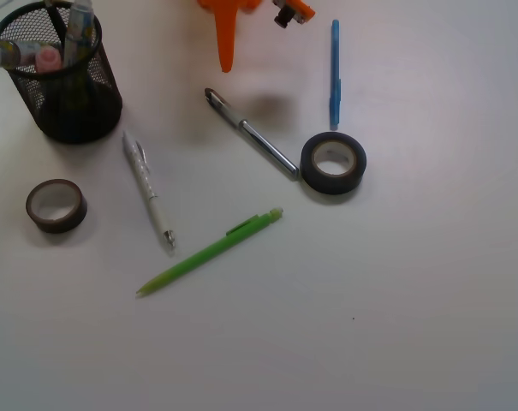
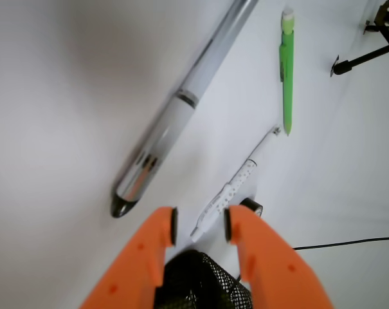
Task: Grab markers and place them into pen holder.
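At the table's far left corner, the black wire-mesh cylindrical pen holder [image 1: 63, 77] already carries the thick clear-capped markers [image 1: 46, 56], leaning on its rim because they are longer than the cup is tall, so by my reckoning no marker is left to fetch. Above the white table [image 1: 413, 300], the orange two-fingered gripper [image 2: 200, 225] hangs with fingers parted and nothing between them, over the silver ballpoint pen [image 1: 252, 133] and the white pen [image 1: 149, 191]. No lettering can be read.
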Action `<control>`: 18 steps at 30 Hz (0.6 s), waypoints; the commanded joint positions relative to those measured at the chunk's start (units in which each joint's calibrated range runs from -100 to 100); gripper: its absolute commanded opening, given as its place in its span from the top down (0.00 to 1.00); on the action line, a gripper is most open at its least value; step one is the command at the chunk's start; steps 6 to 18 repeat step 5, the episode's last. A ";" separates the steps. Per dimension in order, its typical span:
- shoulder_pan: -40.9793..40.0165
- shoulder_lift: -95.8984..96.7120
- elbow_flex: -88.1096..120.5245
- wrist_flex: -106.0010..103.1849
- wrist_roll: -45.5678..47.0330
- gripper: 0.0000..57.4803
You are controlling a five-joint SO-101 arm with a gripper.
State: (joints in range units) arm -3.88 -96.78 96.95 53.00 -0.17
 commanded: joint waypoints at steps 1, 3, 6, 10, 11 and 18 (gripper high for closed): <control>-0.34 -0.25 -0.30 0.10 -0.15 0.85; -0.34 -0.25 -0.30 0.10 -0.15 0.85; -0.34 -0.25 -0.30 0.10 -0.15 0.85; -0.34 -0.25 -0.30 0.10 -0.15 0.85; -0.34 -0.25 -0.30 0.10 -0.15 0.85; -0.34 -0.25 -0.30 0.10 -0.15 0.85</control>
